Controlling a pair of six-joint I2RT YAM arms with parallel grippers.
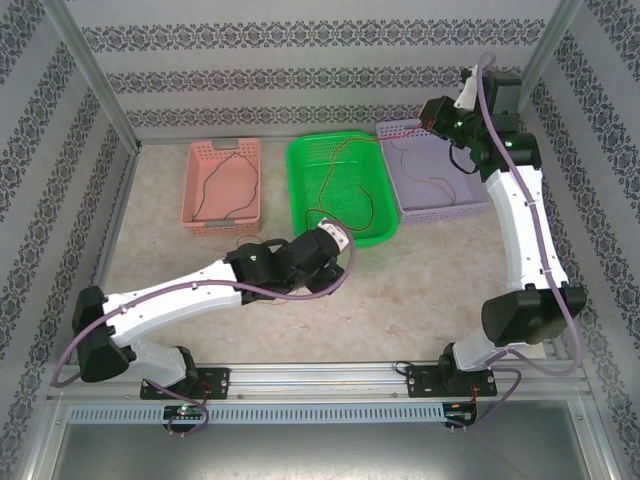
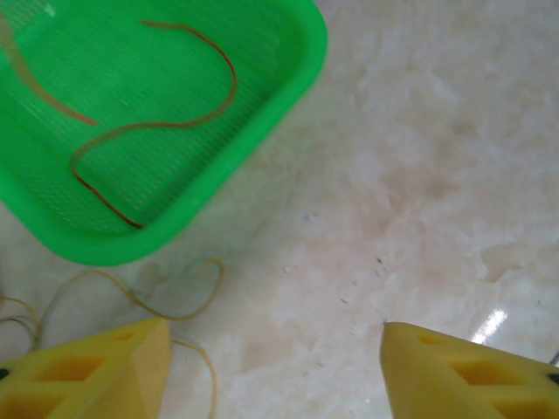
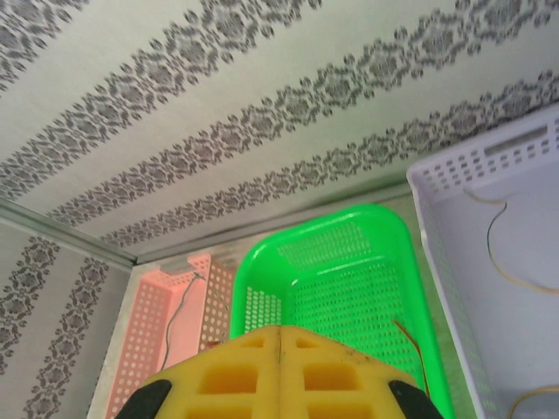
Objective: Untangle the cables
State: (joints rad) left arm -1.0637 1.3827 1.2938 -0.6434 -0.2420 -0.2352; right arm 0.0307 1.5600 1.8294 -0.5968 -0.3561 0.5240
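The left gripper [image 2: 271,375] hangs over the pale tabletop [image 2: 419,175] with its yellow fingers [image 2: 87,371] spread and nothing between them. Its wrist camera gives the close detail: a thin yellow cable [image 2: 175,310] loops on the table just in front of the green basket [image 2: 293,83] and runs past the left finger; a reddish-brown cable [image 2: 166,122] curls inside that basket.

The right gripper [image 3: 279,375] is raised over the lavender basket [image 1: 470,205], fingers pressed together on a thin red cable. Its camera looks down on all three baskets: a dark cable [image 3: 179,301] in the pink basket [image 3: 148,340]; a second yellow cable [image 3: 493,253] in the lavender one.

From overhead, the red cable [image 1: 400,137] hangs from the right gripper across to the green basket.
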